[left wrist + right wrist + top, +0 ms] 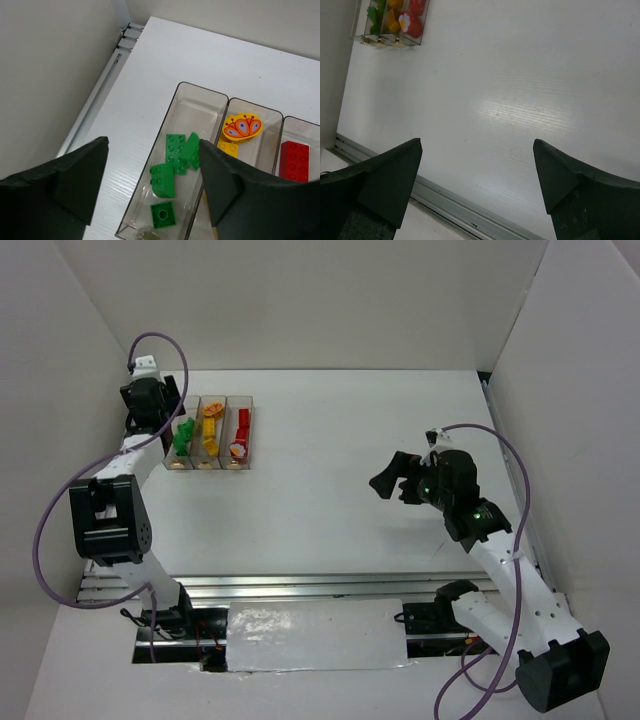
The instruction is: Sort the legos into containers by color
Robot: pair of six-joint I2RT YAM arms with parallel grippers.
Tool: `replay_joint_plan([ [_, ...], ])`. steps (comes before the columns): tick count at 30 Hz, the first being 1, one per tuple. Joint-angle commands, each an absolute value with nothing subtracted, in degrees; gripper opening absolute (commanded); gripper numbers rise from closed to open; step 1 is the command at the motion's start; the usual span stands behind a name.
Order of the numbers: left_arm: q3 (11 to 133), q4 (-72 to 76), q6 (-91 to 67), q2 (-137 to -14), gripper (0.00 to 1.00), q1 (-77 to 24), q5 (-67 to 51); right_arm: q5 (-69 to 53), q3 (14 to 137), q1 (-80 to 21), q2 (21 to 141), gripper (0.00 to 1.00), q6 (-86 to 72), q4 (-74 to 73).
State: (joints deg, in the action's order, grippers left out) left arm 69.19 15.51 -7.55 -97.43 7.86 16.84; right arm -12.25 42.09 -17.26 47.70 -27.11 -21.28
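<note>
The three clear, hard-walled plastic rectangular containers (227, 400) (192, 112), joined side by side in a row, sit at the far left of the white, faintly grained desk (330, 440). They already hold the glossy plastic legos sorted by colour. The left bin has the green legos (172, 160) (183, 437): studded flat pieces, a rounded-top block and a small square with one stud. The middle bin has the yellow legos (210, 430), topped by a rounded yellow piece printed with an orange fan pattern (242, 126). The right bin has the red legos (241, 430), including a studded rectangular brick (295, 160) and a rounded red piece with a white flower (410, 22). The left arm runs forward along the left wall with its elbow folded and its wrist tipped down. The left pincer (152, 142) hangs above the green bin, its matte black wedge-shaped fingers (80, 175) spread wide and holding nothing. The right arm reaches out over the right-centre of the desk, well apart from the containers. The right pincer (477, 145) (390, 480) points leftward above bare desk, also spread wide and empty.
</note>
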Motion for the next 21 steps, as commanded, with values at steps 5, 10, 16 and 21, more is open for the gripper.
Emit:
replay_joint_plan([
  [5, 67.9, 17.1, -11.7, -102.0, 0.91, 8.7, 15.2, -11.8, 44.0, -17.3, 48.1, 1.0, -26.5, -20.4],
  [10, 72.8, 9.7, -15.4, -99.5, 1.0, 8.2, 14.9, -11.7, 45.5, -17.3, 48.8, 1.0, -26.5, -21.1],
  [16, 91.9, -22.5, -21.3, -94.5, 0.99, 6.4, 16.8, -6.5, 51.6, -17.5, 45.8, 1.0, -26.6, -28.0],
  [21, 88.2, -30.9, -24.0, -79.1, 1.0, 6.3, 13.5, 6.6, 61.2, -19.1, 39.7, 1.0, -26.1, -40.5],
])
